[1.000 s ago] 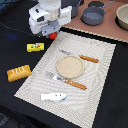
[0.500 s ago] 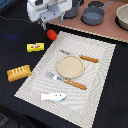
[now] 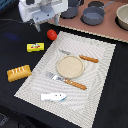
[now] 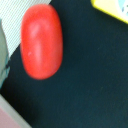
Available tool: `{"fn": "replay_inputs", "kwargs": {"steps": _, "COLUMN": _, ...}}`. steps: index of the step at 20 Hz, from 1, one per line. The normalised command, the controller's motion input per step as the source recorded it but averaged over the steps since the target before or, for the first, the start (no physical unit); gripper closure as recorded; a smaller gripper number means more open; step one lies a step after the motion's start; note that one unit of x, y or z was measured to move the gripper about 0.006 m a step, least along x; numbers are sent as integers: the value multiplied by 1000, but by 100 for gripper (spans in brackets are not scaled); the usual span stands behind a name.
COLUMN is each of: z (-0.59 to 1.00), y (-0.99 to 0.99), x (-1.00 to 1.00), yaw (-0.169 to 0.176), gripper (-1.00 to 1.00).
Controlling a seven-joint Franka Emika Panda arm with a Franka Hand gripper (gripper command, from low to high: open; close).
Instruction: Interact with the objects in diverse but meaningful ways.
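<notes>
Your end effector point(image 3: 38, 26) hangs just beside the red tomato point(image 3: 51, 34) at the tabletop's far left, and it's wide open; yellow box point(image 3: 35, 47) sits near it

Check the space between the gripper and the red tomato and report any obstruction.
Nothing visible blocks it. The gripper hangs just above the tomato, with only dark table showing between them. The yellow box lies nearby, off to the side, apart from the tomato.

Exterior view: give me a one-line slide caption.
Panda gripper poised above the red tomato, yellow box beside it on the black table.
</notes>
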Motion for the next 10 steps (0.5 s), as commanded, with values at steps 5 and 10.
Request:
{"fn": "replay_inputs", "kwargs": {"steps": 5, "z": -37, "y": -20, "x": -345, "yaw": 256, "gripper": -100}}
{"fn": "replay_inputs", "kwargs": {"steps": 10, "z": -262, "y": -39, "x": -415, "yaw": 244, "gripper": -100}}
